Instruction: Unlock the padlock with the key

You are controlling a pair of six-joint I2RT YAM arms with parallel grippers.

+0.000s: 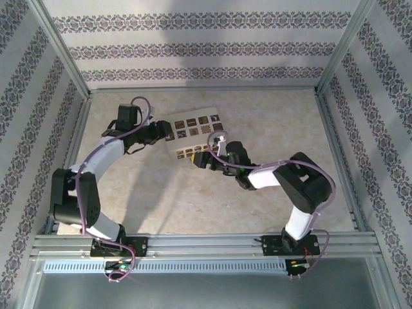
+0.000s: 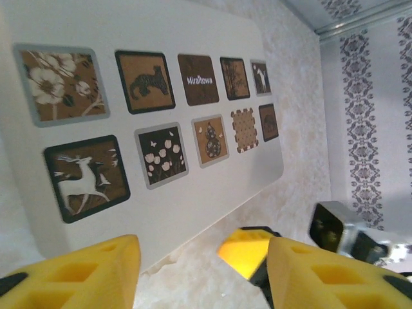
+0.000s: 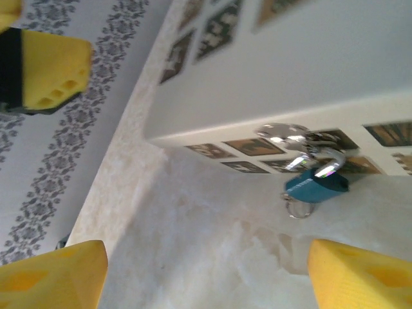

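A teal padlock with a silver shackle hangs from a latch on the near side of a white picture box. The silver latch sits just above it, and a small key ring hangs below its body. My right gripper is open and low over the bare table, short of the padlock, which sits ahead and to the right of its jaws. My left gripper is open too, hovering at the box's edge with nothing between its fingers. The two grippers face each other across the box's corner.
The white box, printed with brown picture tiles, lies mid-table. In the left wrist view a yellow finger of the right gripper and its camera are close ahead. Metal frame rails and patterned walls bound the table.
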